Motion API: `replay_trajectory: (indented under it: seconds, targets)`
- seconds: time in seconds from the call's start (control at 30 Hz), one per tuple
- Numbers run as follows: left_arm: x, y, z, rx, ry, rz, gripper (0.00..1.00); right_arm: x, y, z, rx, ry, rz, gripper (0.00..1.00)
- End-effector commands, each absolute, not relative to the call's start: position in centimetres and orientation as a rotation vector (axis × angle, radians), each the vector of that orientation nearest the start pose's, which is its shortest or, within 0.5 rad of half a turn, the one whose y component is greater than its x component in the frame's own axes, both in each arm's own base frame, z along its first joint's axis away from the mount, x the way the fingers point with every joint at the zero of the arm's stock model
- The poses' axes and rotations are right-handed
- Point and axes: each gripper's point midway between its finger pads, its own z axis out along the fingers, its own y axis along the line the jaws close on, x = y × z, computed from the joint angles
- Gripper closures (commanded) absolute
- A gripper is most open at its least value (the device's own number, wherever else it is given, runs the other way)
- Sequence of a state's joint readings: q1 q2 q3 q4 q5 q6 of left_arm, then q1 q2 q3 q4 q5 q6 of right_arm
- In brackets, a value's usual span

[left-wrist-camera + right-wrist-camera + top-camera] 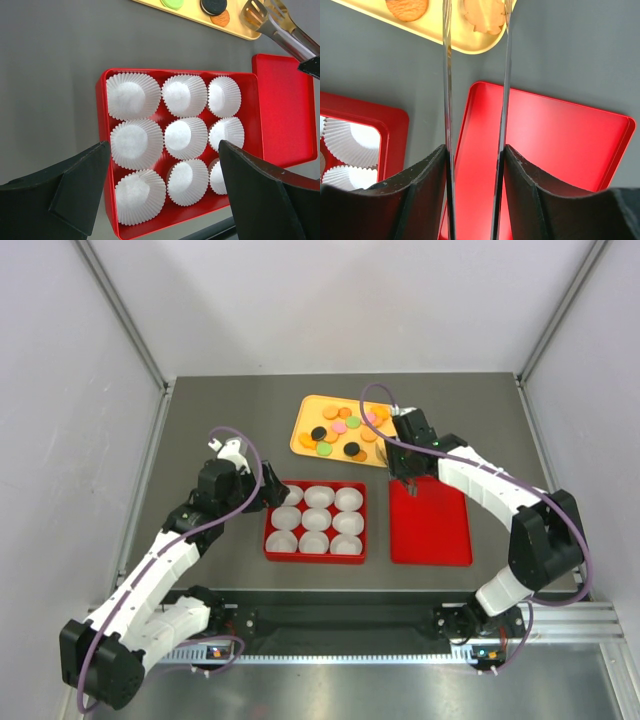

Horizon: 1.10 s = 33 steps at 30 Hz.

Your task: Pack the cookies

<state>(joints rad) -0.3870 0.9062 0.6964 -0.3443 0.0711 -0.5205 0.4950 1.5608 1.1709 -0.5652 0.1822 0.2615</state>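
The cookies, mostly orange with some pink, green and black, lie on a yellow tray at the back. My right gripper is shut on metal tongs, whose tips reach the tray's near right corner. A pale cookie shows between the tips; I cannot tell if it is gripped. My left gripper is open and empty above the far left corner of a red box. The box holds several white paper cups, with no cookie in any of them.
A red lid lies flat to the right of the red box, under my right gripper. The tongs slant over the lid's far left corner. Grey walls enclose the table on three sides.
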Motion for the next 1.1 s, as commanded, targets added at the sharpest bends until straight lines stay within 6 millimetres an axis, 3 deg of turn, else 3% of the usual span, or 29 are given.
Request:
replay_trajectory:
  seconds: [0.0,0.63,0.8,1.07]
  targets:
    - [27.2,-14.8,17.7,-0.074,2.137,-0.621,0.06,35.1,15.9,12.3,-0.199,2.451,0.095,0.53]
    - [27.2,-14.9,17.8,-0.071,2.138,-0.623,0.06,34.6,16.1,11.4,-0.205,2.486,0.136,0.56]
    - [27.2,-14.9,17.9,-0.072,2.134,-0.623,0.06,34.4,16.0,10.9,-0.194,2.503,0.156,0.59]
    - [27.3,-14.9,18.2,-0.071,2.128,-0.625,0.06,34.7,16.5,12.1,-0.189,2.487,0.193,0.69]
